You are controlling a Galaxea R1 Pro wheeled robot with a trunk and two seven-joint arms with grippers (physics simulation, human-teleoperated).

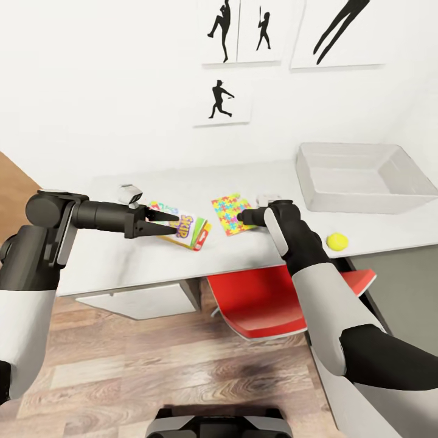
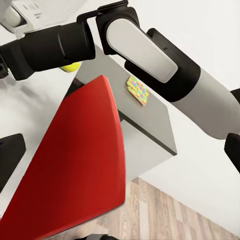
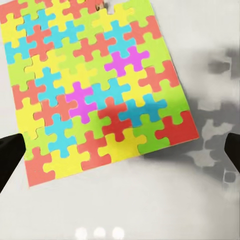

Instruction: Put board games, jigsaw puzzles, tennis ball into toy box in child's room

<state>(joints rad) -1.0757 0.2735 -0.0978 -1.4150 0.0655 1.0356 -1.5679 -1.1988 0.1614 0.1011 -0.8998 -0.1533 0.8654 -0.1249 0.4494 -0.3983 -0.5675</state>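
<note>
Jigsaw puzzle (image 3: 97, 85) lies flat on the table (image 1: 109, 255), under the spread-open right hand (image 1: 241, 217). Left hand (image 1: 173, 216), also open, reaches over the SKIP BO box (image 1: 185, 229). Tennis ball (image 1: 337, 241) sits before the empty toy box (image 1: 365, 176).

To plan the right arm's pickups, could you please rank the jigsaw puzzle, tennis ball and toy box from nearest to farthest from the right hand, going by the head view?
1. Jigsaw puzzle: directly at the right hand, on the table.
2. Tennis ball: to the hand's right, near the table's front edge.
3. Toy box: farther right and back, towards the wall.
</note>
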